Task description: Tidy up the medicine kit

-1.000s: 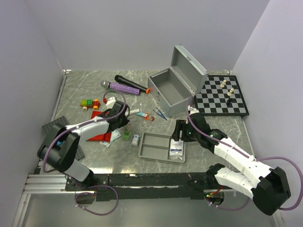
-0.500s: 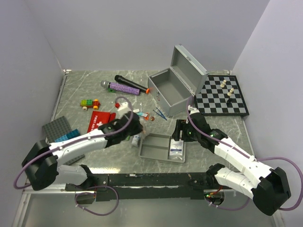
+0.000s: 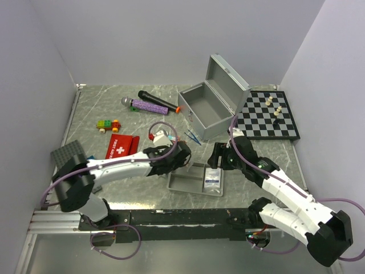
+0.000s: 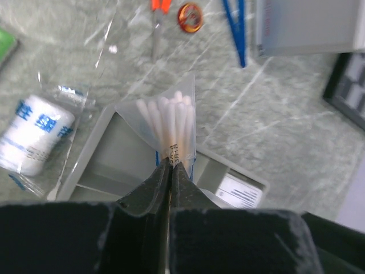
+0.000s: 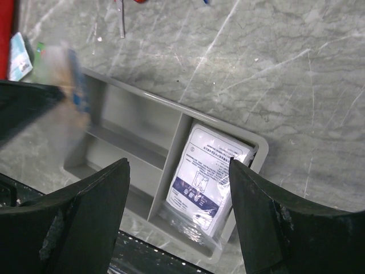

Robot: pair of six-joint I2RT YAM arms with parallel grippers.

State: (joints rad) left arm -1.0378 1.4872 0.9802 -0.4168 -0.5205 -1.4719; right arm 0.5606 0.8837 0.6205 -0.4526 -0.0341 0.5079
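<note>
The silver-grey metal case [image 3: 208,108] stands open at the back. The grey divided tray [image 3: 181,181] lies in front; it also shows in the left wrist view [image 4: 108,154] and the right wrist view [image 5: 131,134]. My left gripper [image 3: 181,155] is shut on a clear bag of cotton swabs [image 4: 171,123], held above the tray's left part. My right gripper [image 3: 219,158] is open and empty above the tray's right compartment, where a white medicine packet [image 5: 208,177] lies. The red white-cross pouch [image 3: 121,146] lies to the left. A bandage roll [image 4: 35,134] in clear wrap lies beside the tray.
A chessboard [image 3: 268,114] with pieces lies at the right. Two microphones [image 3: 151,104], a toy car [image 3: 107,124] and a studded plate [image 3: 67,153] lie at the left. Blue tweezers [image 4: 235,28], an orange-handled tool [image 4: 158,11] and a small round tin [image 4: 190,16] lie behind the tray.
My left gripper has moved right from the red pouch area to over the tray, carrying the cotton swab bag. The right arm has barely moved.
</note>
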